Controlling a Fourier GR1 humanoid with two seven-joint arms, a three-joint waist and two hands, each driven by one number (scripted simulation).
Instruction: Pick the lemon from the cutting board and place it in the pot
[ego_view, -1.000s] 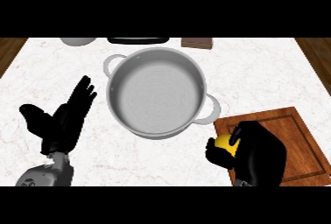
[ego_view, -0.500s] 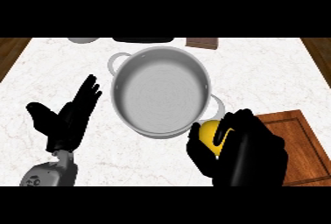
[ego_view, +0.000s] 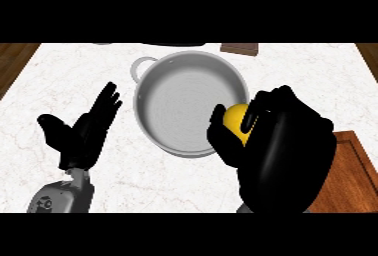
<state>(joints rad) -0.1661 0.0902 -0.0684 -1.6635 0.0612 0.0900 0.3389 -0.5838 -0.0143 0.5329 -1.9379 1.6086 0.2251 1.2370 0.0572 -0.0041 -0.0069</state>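
Observation:
A yellow lemon (ego_view: 236, 117) shows between the thumb and curled fingers of my right hand (ego_view: 284, 150), which holds it at the right rim of the pot. The pot (ego_view: 184, 105) is a wide grey metal one with a loop handle at its upper left; its inside looks bare. Part of the wooden cutting board (ego_view: 351, 170) shows at the right edge, mostly hidden behind my right hand. At the left, my left hand (ego_view: 85, 132) rests open over the counter, fingers straight and pointing up, apart from the pot.
The white marble counter (ego_view: 59, 80) runs between brown wooden edges at the far left and right. A small dark brown object (ego_view: 240, 48) and a black object (ego_view: 173, 44) lie at the counter's back edge, behind the pot.
My right hand has lifted the lemon off the cutting board and carried it left, to the pot's right rim. The left hand has kept its pose.

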